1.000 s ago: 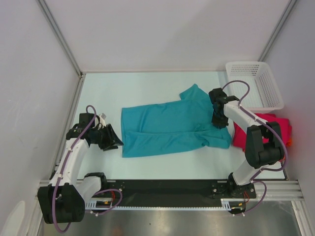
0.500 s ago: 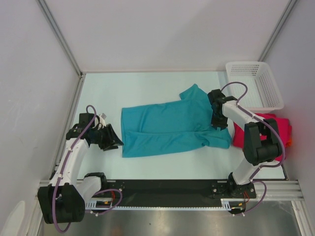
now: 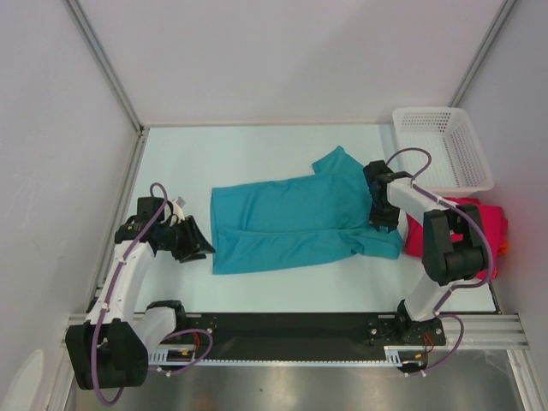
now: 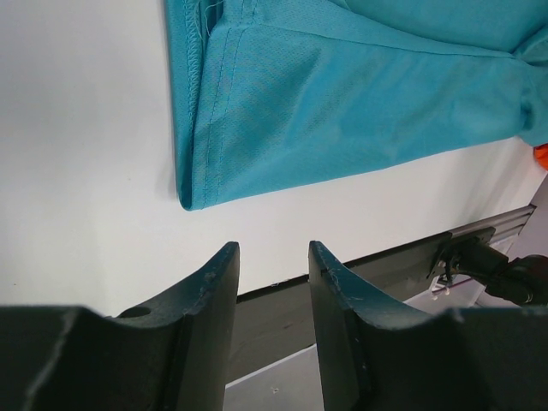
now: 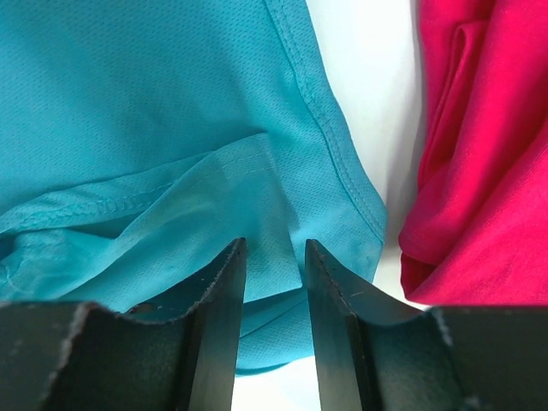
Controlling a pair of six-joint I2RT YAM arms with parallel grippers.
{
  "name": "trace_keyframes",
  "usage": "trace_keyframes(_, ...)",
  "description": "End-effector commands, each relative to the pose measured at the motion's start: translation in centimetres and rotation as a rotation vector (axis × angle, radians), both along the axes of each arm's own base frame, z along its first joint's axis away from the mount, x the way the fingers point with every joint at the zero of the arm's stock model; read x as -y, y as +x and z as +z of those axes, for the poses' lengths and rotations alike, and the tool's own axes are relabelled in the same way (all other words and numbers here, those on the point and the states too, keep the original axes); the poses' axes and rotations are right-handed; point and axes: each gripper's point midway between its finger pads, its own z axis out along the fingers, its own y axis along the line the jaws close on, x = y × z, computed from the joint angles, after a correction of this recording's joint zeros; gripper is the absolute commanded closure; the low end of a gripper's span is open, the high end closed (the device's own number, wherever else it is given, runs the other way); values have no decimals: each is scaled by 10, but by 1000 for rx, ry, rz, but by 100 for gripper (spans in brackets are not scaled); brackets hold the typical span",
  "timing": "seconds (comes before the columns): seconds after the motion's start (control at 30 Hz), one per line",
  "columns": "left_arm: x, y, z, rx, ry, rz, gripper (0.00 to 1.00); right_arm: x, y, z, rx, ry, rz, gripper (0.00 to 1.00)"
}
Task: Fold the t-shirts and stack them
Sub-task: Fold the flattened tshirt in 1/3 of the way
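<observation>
The teal t-shirt (image 3: 300, 223) lies at the middle of the desk (image 3: 257, 163), partly folded, its near side turned over onto the body, with its length running from 9 o'clock to 3 o'clock; its hem faces 9, its collar end faces 3, and one sleeve juts toward 1 o'clock. The crimson-pink t-shirt (image 3: 479, 224) sits bunched at 3 o'clock, touching or just beside the teal one; an orange t-shirt (image 3: 503, 248) shows only as a sliver at its far side. A white basket (image 3: 441, 110) stands at 1 o'clock.

The left gripper (image 4: 272, 257) hovers off the desk just beside the hem corner at 9 o'clock; its fingers (image 4: 210, 291) are spread and hold nothing. The right gripper (image 5: 274, 253) hangs low over the sleeve seam at the 3 o'clock end; its fingers (image 5: 218, 291) stand apart, with teal cloth showing through the gap and nothing clamped.

The cloth looks thin, light and limp; it will likely drape, sag and wrinkle from any one point, so a lift calls for two holds well apart. The stitched hem and the sleeve seam are doubled and firmer; these seem the best places to pinch. The smooth desk may let the shirt slide instead of folding; a single layer could also slip free where the cloth is doubled.
</observation>
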Motion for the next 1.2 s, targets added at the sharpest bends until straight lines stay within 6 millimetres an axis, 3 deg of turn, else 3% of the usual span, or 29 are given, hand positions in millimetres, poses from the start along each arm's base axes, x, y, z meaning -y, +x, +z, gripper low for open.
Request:
trace_keyframes(0.0,0,4,5,43,-4,-16,57,5,6,-3,15,-20,-4,62)
trace_keyframes(0.1,0,5,5,41,-6,-15,57,5,7,-4,15,-17,1,65)
trace_keyframes(0.33,-1,5,5,42,-6,-13,57,7,8,-4,19,-7,1,89)
trace_keyframes(0.5,0,5,5,42,-7,-15,57,7,9,0,32,-4,3,100)
trace_keyframes(0.8,0,5,7,48,-8,-20,57,7,27,25,101,-6,-5,100)
trace_keyframes(1.03,-1,6,9,56,-6,-20,57,18,44,54,144,-74,-22,100)
trace_keyframes(1.17,1,6,9,54,-12,-23,57,23,48,59,162,-81,-41,100)
